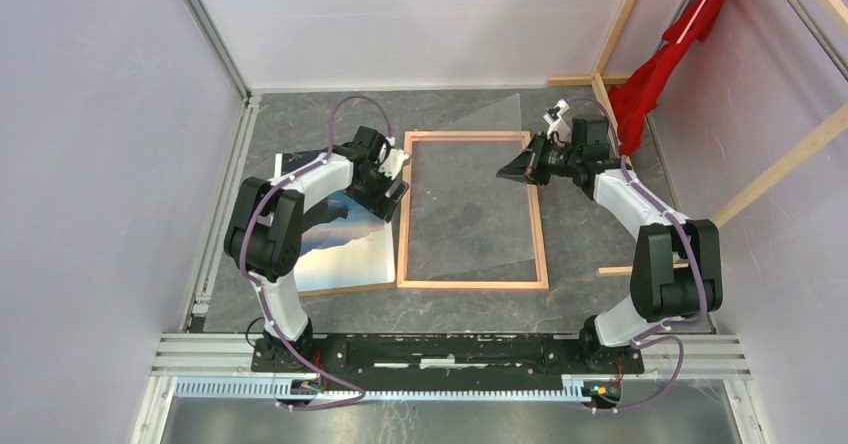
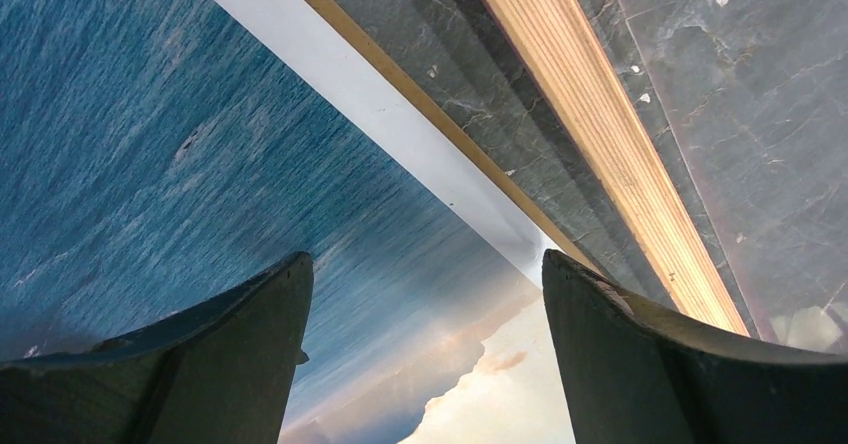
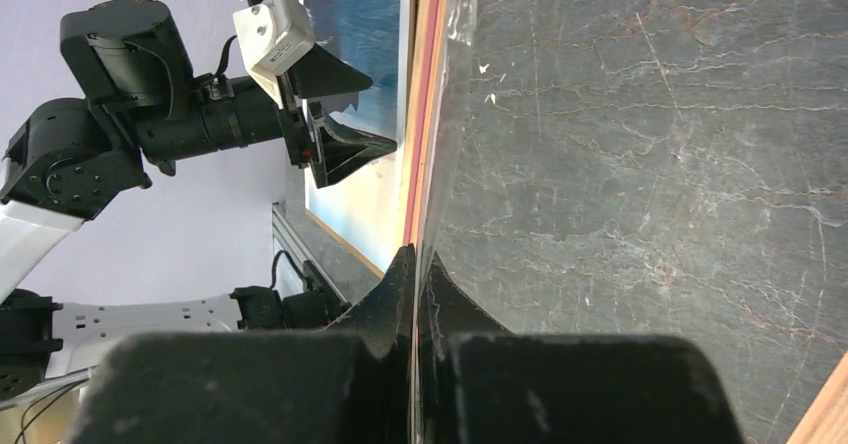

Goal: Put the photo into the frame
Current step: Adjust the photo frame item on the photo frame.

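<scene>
The thin rectangular picture frame (image 1: 470,284) lies flat on the grey marbled table (image 1: 590,234), pale tan wood up. A bright pink edge shows in the right wrist view. Its opening holds only a clear plastic sheet (image 1: 470,204), set askew, with the sheet's far right corner sticking out past the frame's far rail. The large rectangular seascape photo (image 1: 345,254) is not in the frame. It lies picture side up just left of the frame's left rail, with a strip of table between them.

The left arm hides most of the photo's far half in the top view. The sheet's edges are faint against the table, but it is raised at the frame's right rail.

The left arm bends inward over the photo. The left fingers (image 2: 230,364) are spread wide over the blue water close to the frame's left rail, holding nothing. The right arm reaches in from the frame's right side. The right fingers (image 3: 385,304) are pressed together on the sheet's edge by the frame's right rail. Only the sheet's edge runs between them; the rail lies below, not caught. A red cloth (image 1: 660,74) hangs on bare wooden beams (image 1: 775,169) beyond the frame's far right corner.
</scene>
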Available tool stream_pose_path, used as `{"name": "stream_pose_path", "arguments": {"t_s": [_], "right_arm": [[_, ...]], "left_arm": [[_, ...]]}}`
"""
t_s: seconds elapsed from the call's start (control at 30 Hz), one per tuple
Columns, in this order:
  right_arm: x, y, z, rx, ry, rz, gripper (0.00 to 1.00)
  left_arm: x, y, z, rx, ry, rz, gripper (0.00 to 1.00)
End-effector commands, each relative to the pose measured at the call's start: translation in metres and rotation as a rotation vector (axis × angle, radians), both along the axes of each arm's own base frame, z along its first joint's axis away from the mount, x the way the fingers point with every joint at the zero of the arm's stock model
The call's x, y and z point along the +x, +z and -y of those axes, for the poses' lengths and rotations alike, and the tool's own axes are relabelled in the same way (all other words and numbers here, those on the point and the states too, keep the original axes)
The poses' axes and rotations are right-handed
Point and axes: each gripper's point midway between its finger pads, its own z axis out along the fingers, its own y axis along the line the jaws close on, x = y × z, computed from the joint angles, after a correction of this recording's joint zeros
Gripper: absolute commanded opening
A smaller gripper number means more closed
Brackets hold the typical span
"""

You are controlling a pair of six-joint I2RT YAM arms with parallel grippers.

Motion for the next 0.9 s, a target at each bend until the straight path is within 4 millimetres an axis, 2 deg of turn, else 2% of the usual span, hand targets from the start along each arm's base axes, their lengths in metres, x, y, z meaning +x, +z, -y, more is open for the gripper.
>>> {"name": "stream_pose_path", "arguments": {"t_s": [0.0,0.23,0.87], "right_arm": [[0.001,0.029,-0.008,0.062,0.019,0.082,0.0],[0.003,0.046,-0.016,0.079,0.048,0.13,0.0],[0.007,0.026,-0.024,0.08,0.087,0.098,0.0]], "left_arm": [[0.008,0.02,0.009,-0.063,0.007,0.056,0.9],[0.011,0.029,0.004,-0.081,0.021,0.063,0.9],[0.013,0.021,0.002,-0.07,0.039,0.045,0.89]]}}
